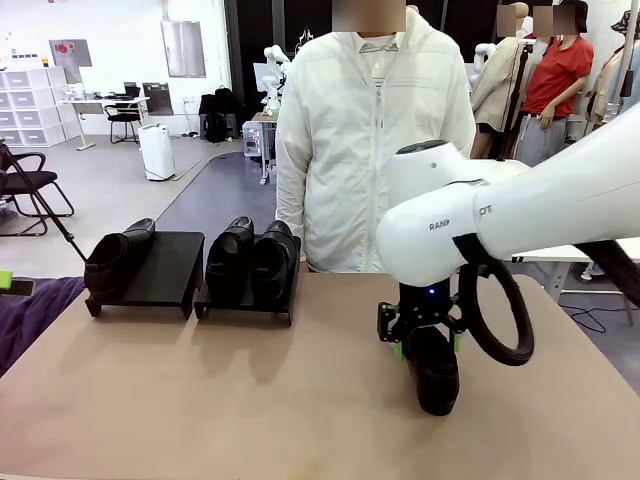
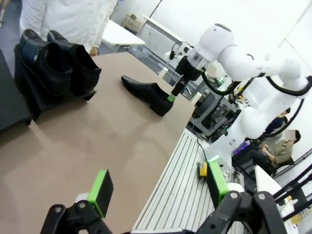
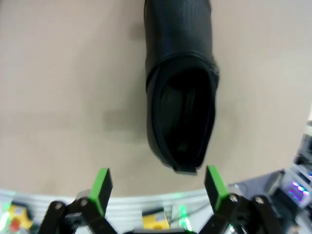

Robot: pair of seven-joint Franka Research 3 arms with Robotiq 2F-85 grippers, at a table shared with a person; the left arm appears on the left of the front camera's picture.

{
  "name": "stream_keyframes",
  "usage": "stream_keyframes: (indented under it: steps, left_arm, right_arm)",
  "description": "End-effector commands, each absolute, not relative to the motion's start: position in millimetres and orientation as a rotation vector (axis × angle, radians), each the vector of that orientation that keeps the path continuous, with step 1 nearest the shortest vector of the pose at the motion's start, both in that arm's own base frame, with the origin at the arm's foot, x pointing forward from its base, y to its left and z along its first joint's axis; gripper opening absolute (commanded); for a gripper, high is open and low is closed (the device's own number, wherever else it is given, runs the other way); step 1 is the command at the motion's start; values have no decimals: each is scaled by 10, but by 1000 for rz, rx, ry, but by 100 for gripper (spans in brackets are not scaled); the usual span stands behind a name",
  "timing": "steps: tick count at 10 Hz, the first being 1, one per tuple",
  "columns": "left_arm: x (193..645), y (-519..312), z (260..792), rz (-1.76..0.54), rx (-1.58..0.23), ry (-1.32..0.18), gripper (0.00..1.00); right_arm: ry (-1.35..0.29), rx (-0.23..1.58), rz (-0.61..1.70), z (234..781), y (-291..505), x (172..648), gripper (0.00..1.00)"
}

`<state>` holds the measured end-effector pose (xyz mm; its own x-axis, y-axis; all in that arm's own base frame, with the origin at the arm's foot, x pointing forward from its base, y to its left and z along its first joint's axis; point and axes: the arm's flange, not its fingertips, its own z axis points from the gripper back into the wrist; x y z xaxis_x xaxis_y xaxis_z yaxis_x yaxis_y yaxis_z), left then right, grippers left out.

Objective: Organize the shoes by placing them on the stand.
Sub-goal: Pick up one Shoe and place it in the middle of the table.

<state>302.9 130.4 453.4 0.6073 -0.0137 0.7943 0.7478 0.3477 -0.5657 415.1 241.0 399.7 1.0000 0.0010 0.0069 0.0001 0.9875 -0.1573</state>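
We can read part of some dark letters on the white right arm [image 1: 520,215]: "RAN", and a bit farther on "OT". The rest is hidden.

There are four shoes, all shiny black slip-ons with round toes and low heels. Our landmark is the loose shoe [image 1: 432,368] that lies flat on the brown bench [image 1: 250,400], away from the others. In the right wrist view we look down into its dark opening, and its top has fine ribbed lines.

Well off to the left of the loose shoe stand two black stands, side by side near the far edge of the bench. The nearer stand [image 1: 247,296] holds a pair of shoes [image 1: 250,262], touching each other, heels pointing our way. The farther stand [image 1: 150,272] holds one shoe [image 1: 117,256] on its left part, and the right part of that stand is bare.

Our right end effector [image 1: 427,343] hangs just above the heel end of the loose shoe. Its green pads [image 3: 101,187] are spread wide, one on each side of the heel, and it grips nothing.

Our left end effector [image 2: 158,190] is well apart from the loose shoe, over the near edge of the bench. It is spread wide too and grips nothing.

Behind the loose shoe, across the bench, stands a person in a white jacket [image 1: 370,140].
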Motion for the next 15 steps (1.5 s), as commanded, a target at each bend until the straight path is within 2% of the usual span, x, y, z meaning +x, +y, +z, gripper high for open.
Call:
stream_keyframes:
  steps: [1,3,4,7,9,12,13,14,15]
  left_arm:
    - [3010,1312,4536,-580,-1124,-807,100]
    - [3010,1312,4536,-580,-1124,-807,100]
    - [3010,1312,4536,-580,-1124,-807,100]
    - [3010,1312,4536,-580,-1124,-807,100]
    - [3010,1312,4536,-580,-1124,-807,100]
    - [3010,1312,4536,-580,-1124,-807,100]
    - [3010,1312,4536,-580,-1124,-807,100]
    - [3010,1312,4536,-580,-1124,-807,100]
    - [3010,1312,4536,-580,-1124,-807,100]
  right_arm:
    - [20,-132,8,4073,2327,4011,100]
    - [-3,-155,1,3978,2410,4173,100]
    - [-66,-142,-13,3921,2405,4216,100]
    - [-160,-121,-105,3516,2411,4381,100]
    - [-124,-117,-116,3305,2396,4415,100]
    - [-100,-84,-144,3305,2353,4406,100]
    - [-74,-77,-150,3307,2343,4410,71]
    - [-70,-68,-142,3300,2333,4403,11]
    - [-73,-59,-126,3301,2342,4399,0]
